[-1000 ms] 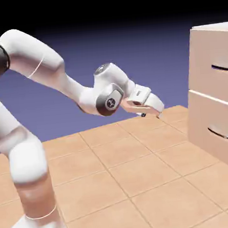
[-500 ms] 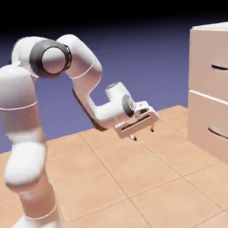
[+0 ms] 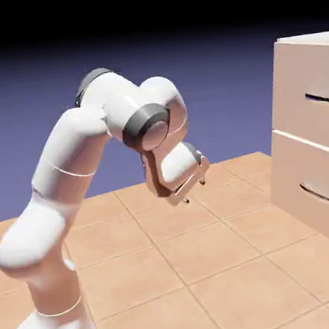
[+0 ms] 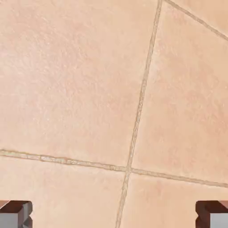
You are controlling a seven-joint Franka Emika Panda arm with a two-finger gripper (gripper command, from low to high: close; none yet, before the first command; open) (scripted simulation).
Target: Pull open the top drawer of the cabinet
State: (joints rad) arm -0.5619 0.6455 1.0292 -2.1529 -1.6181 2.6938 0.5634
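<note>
White plastic-looking casing is seen on the arm [image 3: 67, 148], bent so that its claw [image 3: 195, 192] is pointed down at the tiled floor [image 3: 135, 269]. The claw is spread wide, with nothing held between its tips. To the exterior view's right of the claw, well apart from it, a pale cabinet [image 3: 307, 39] is shown. The top drawer [image 3: 298, 87] is set higher than the claw and looks fully closed.

The drawer is likely to be felt as stiff, boxy and fairly heavy, but smooth once it is started. It should be gripped by its thin dark bar [image 3: 323, 98], near the middle, and drawn straight out; the bar may be slippery, and the flat front offers no other hold. The claw would first have to be raised and turned toward it.

Counted in all: one arm, one claw with two tips, one cabinet, two drawers and two handles, the second being the curved pull [image 3: 318, 193] on the lower drawer [image 3: 302, 165].
</note>
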